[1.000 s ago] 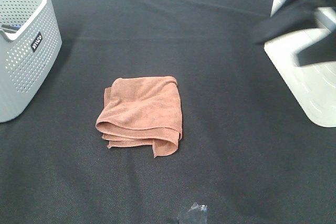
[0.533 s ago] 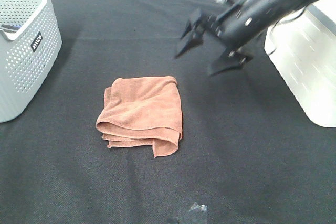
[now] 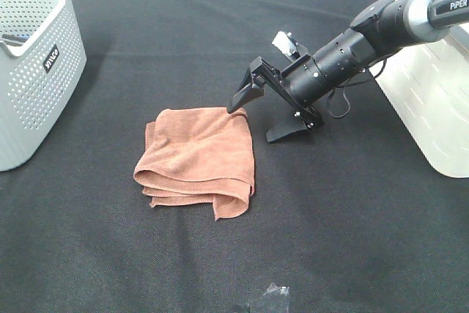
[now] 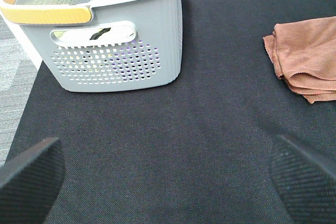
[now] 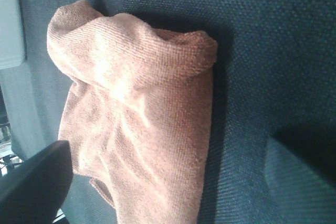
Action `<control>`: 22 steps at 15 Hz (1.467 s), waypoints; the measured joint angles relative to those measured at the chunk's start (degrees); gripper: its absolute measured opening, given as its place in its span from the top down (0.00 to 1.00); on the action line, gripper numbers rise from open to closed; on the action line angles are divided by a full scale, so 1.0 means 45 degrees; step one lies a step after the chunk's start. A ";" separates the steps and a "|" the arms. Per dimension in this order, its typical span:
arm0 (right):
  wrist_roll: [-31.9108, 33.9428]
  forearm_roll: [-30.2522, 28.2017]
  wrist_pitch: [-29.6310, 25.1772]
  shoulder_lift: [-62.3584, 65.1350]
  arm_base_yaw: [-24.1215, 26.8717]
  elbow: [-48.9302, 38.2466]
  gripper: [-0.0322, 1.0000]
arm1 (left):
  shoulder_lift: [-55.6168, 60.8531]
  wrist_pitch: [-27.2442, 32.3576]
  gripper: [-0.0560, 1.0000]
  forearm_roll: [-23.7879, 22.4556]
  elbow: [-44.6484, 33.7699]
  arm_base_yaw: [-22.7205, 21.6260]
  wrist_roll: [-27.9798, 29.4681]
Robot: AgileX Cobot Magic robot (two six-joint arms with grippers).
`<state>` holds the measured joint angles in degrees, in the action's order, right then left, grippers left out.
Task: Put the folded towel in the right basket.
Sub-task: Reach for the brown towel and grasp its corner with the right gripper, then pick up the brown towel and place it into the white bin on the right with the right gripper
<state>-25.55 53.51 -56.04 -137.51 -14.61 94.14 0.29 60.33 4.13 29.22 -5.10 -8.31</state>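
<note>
Having dropped since a moment ago, right hand (image 3: 254,122) spread wide at far corner of folded towel (image 3: 198,155).

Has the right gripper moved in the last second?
Yes. The right gripper swung down and left in the exterior view, away from the right basket, and is now open at the folded towel.

A grey perforated basket (image 3: 37,86), orange-handled, stands on the black cloth (image 3: 330,218).
</note>
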 joint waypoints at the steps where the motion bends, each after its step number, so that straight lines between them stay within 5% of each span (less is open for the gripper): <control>1: -0.0013 -0.0013 0.0000 -0.0025 -0.0013 0.0000 0.03 | 0.0000 0.0000 0.01 0.0000 0.0000 0.0000 -0.0013; 4: -0.0013 -0.0153 0.0140 -0.0166 -0.0420 0.0115 0.03 | 0.0000 0.0000 0.01 0.0000 0.0000 0.0000 -0.0013; 7: -0.0013 0.0267 0.1795 -0.0407 -0.2610 0.0267 0.11 | 0.0000 0.0000 0.01 0.0000 0.0000 0.0000 -0.0013; 9: -0.0013 0.0216 0.2674 -0.0471 -0.3400 0.0267 0.29 | 0.0000 0.0000 0.01 0.0000 0.0000 0.0000 -0.0013; 11: -0.0013 0.0166 0.2992 -0.0675 -0.3578 0.0267 0.75 | 0.0000 0.0000 0.01 0.0000 0.0000 0.0000 -0.0013; 15: 0.0000 -0.1693 0.2737 -0.0102 -0.3692 0.0688 0.77 | 0.0000 0.0000 0.01 0.0000 0.0000 0.0000 -0.0013; 18: 0.1197 -0.3692 0.0357 0.1426 -0.3018 0.3641 0.77 | 0.0000 0.0000 0.01 0.0000 0.0000 0.0000 -0.0013; 20: 0.1439 -0.3858 -0.0127 0.1808 -0.2699 0.4686 0.77 | 0.0000 0.0000 0.01 0.0000 0.0000 0.0000 -0.0013; 22: 0.2114 -0.4011 -0.1974 0.2534 -0.1451 0.7474 0.77 | 0.0000 0.0000 0.01 0.0000 0.0000 0.0000 -0.0013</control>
<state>-16.04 35.47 -64.92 -126.11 -21.14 127.77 0.29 60.33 4.13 29.22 -5.10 -8.37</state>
